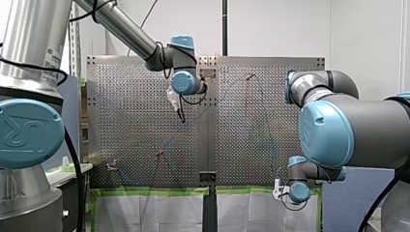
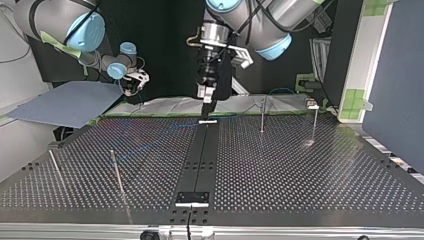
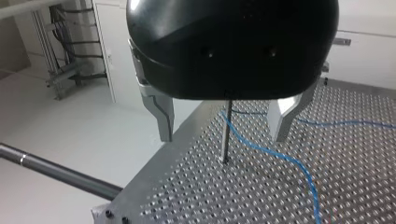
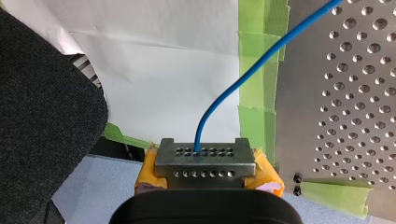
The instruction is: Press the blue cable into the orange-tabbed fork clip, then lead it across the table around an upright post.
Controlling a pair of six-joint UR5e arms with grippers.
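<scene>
The blue cable (image 4: 243, 74) comes out from between the perforated metal fingers of my right gripper (image 4: 204, 156), which is shut on it and has yellow pads. That gripper (image 1: 277, 189) hangs off the table's near edge, over the green tape. On the plate the cable (image 3: 280, 156) curves past a thin upright post (image 3: 226, 135). My left gripper (image 3: 222, 138) hovers above the plate, open, its metal fingers (image 3: 161, 116) on either side of that post without touching it. A small clip with an orange tint (image 1: 112, 166) sits near the front view's lower left.
Several thin upright posts (image 2: 261, 117) (image 2: 117, 172) stand on the perforated table (image 2: 300, 175). A dark centre strip (image 2: 200, 160) runs across it. White paper and green tape (image 4: 254, 70) hang off the near edge, and a grey board (image 2: 70, 102) lies beside it.
</scene>
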